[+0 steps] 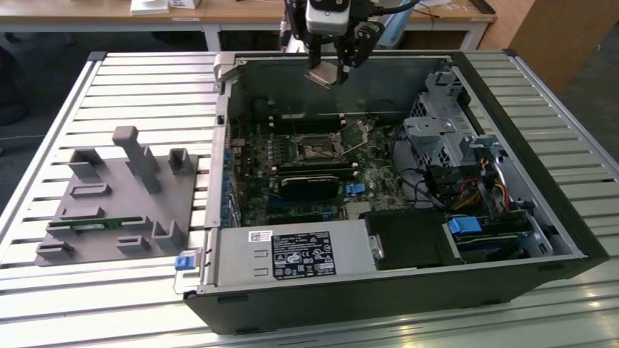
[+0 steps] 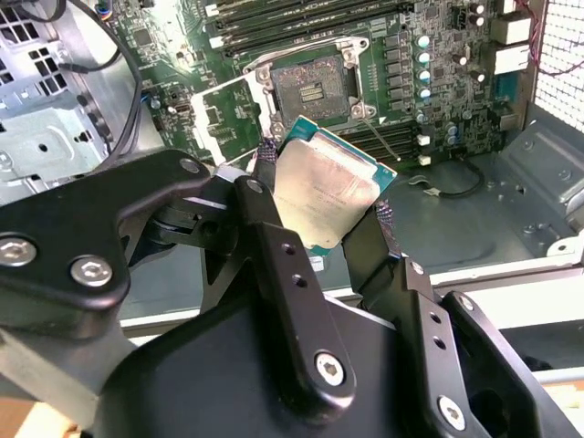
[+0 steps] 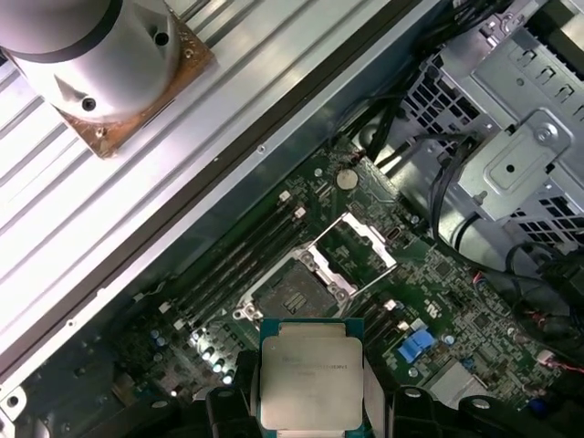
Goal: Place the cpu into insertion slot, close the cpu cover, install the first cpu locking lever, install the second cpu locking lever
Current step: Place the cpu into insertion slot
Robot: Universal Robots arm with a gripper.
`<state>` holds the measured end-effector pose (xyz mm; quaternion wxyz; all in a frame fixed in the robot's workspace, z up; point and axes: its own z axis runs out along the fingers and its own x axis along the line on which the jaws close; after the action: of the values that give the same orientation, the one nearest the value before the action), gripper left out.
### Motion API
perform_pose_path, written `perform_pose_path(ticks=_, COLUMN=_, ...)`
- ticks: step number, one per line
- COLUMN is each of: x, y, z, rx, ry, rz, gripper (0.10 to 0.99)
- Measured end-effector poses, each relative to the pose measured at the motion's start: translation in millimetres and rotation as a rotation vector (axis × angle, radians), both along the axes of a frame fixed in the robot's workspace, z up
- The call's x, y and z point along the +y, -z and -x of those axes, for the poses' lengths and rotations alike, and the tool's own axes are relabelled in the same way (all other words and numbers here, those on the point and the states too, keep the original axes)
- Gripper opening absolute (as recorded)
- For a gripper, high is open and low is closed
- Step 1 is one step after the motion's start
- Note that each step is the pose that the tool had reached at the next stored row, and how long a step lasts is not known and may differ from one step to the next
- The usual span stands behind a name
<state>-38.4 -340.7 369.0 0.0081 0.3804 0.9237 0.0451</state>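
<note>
Over on the exterior view's left, a grey holder block (image 1: 121, 199) sits on the slatted worktop (image 1: 58, 290), just beside the open computer case (image 1: 387, 290). Up over one wall of the case, the gripper (image 1: 332, 71) is clamped on the cpu (image 2: 330, 196), pinching two of its edges. Down in the green board (image 2: 438, 82), the insertion slot (image 2: 308, 89) lies bare, with the cpu cover (image 2: 219, 114) flipped up beside it
</note>
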Motion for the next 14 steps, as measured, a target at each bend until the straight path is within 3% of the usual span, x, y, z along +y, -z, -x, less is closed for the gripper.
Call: perform_pose_path(ticks=14, x=0.0, y=0.4, z=0.2, rx=0.0001, ry=0.086, rz=0.0, gripper=0.541)
